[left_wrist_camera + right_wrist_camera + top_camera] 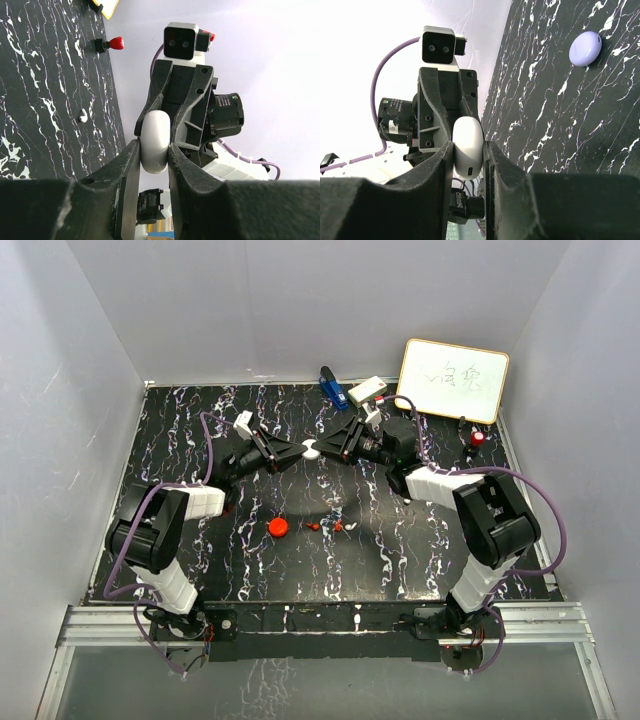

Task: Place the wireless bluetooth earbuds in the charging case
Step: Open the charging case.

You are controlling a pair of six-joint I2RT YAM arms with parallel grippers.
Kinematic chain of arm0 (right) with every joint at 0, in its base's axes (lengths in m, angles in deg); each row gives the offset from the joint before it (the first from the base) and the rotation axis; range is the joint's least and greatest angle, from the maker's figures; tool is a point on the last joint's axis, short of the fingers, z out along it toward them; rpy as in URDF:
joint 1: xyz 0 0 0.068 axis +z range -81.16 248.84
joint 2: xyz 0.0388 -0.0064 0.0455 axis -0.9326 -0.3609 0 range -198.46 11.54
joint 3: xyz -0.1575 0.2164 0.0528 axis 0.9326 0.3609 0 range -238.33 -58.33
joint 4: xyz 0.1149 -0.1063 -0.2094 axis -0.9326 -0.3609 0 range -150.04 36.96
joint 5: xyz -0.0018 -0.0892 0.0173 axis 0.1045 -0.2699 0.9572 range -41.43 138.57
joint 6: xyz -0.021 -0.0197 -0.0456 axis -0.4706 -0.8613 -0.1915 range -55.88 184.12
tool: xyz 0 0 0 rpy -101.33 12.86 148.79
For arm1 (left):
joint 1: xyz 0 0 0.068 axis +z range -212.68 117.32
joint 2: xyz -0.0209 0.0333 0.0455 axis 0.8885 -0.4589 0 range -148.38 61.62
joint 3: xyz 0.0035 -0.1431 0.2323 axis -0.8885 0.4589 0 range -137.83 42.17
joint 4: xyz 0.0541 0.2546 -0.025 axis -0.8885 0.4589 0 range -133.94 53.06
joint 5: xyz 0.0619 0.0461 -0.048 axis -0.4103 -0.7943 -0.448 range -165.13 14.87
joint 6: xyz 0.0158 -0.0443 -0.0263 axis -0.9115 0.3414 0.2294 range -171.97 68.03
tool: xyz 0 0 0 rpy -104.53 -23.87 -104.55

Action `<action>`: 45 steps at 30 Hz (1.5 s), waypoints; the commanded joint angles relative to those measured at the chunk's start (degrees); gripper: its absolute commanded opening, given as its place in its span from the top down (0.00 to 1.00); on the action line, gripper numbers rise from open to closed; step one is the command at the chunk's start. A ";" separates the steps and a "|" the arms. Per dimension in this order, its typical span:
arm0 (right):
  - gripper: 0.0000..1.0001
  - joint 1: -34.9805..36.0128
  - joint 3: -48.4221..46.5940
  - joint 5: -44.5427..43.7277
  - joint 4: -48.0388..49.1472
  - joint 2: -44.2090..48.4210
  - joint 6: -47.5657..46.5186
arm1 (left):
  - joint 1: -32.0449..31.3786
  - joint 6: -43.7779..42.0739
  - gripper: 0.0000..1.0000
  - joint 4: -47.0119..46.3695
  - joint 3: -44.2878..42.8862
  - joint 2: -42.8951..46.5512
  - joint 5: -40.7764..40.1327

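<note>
The left gripper [152, 150] is clamping the white charging case [155, 135] on its two flat faces and holding it above the table [180, 440], at 12 o'clock from the table centre. The right gripper [468, 152] is meeting it from the opposite side, with both jaws pressing on the same case. Two red earbuds [329, 527] are lying on the table at 6 o'clock from the held case, well apart from it. The red case [278, 528] is sitting just beside them at their 9 o'clock. A white earbud [83, 116] and a purple case [585, 48] are also resting on the table. The whiteboard [453, 380] at 2 o'clock is showing handwritten black characters that cannot be read. The red-capped marker [478, 438] is standing at its 5 o'clock.
</note>
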 commanded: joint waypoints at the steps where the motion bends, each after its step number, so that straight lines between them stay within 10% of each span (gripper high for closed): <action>1: 0.91 0.31 0.53 0.99 4.13 -0.26 0.28 | -0.70 -0.21 1.00 -2.26 -1.73 0.13 -0.25; 20: 0.99 -0.20 1.83 0.71 4.04 0.99 0.28 | -0.73 -0.76 0.62 -1.75 -1.02 1.34 -0.98; 29: 1.00 -0.67 2.48 0.62 4.26 1.55 0.36 | -0.65 -0.92 0.76 -1.65 -0.74 1.44 -1.28; 45: 1.00 -1.70 4.19 0.78 5.70 2.30 1.31 | -0.61 -0.67 0.69 -2.14 -0.19 1.65 -1.80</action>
